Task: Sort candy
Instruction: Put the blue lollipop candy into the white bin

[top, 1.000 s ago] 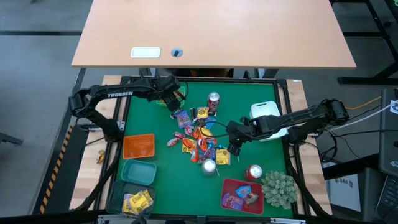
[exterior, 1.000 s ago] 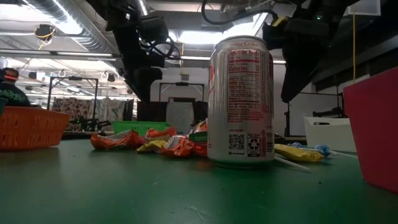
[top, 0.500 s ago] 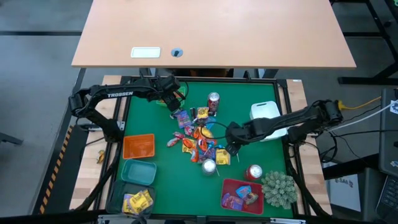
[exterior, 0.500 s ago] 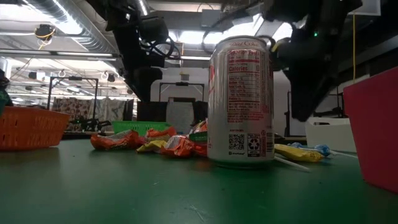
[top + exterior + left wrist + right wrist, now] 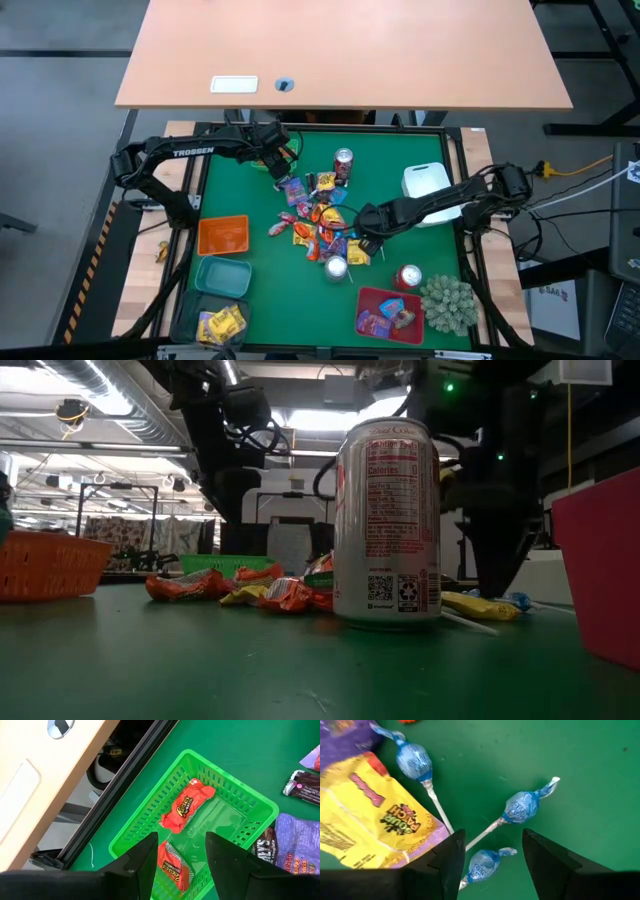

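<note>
The candy point(image 5: 318, 225) lies in a loose pile at the middle of the green table. My right gripper point(image 5: 362, 243) points down over the pile's right edge, open. In its wrist view a blue lollipop point(image 5: 482, 864) lies on the mat between my open fingertips point(image 5: 492, 865), beside two more lollipops point(image 5: 520, 807) and a yellow packet point(image 5: 375, 825). My left gripper point(image 5: 277, 168) hangs open at the far left, over a green basket point(image 5: 235, 800). Two orange packets point(image 5: 186, 806) lie in that basket.
Three drink cans point(image 5: 343, 162) point(image 5: 336, 267) point(image 5: 407, 277) stand around the pile. An orange basket point(image 5: 222, 235), a teal one point(image 5: 222, 275) and one with yellow candy point(image 5: 222, 322) line the left side. At the right are a red bin point(image 5: 390, 312), a white box point(image 5: 425, 180) and a spiky plant point(image 5: 447, 303).
My right gripper has sunk toward the mat and shifted a little toward the table's left, to the right edge of the candy pile, rolling its wrist as it came down. The candy has not moved.
</note>
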Action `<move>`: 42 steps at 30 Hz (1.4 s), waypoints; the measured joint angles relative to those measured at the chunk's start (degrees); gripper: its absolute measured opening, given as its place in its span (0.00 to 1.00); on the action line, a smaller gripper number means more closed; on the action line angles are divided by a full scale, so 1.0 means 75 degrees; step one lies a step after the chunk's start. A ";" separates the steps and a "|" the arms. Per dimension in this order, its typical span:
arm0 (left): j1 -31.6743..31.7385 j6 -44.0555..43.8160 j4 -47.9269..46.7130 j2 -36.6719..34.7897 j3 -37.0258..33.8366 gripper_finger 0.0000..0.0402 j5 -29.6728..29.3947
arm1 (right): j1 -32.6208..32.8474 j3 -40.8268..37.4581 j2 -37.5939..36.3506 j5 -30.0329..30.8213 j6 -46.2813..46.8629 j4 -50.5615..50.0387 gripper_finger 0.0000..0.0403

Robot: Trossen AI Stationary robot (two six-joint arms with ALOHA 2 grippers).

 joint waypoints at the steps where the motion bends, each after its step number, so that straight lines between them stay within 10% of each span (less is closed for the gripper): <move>1: 0.0000 0.0000 -0.0003 0.0000 0.0000 0.38 0.0000 | 0.0000 0.0000 0.0066 -0.0004 -0.0002 0.0011 0.48; 14: -0.0001 -0.0003 0.0000 0.0000 -0.0003 0.38 0.0000 | 0.0009 0.0006 0.0388 0.0155 -0.0189 0.0254 0.46; 28: -0.0003 -0.0011 0.0001 0.0000 -0.0003 0.38 0.0000 | 0.0005 0.0009 0.0402 0.0211 -0.0257 0.0388 0.02; 42: -0.0012 -0.0023 0.0046 0.0003 -0.0012 0.38 0.0000 | -0.0063 0.0216 -0.0178 0.0409 -0.1214 -0.0205 0.01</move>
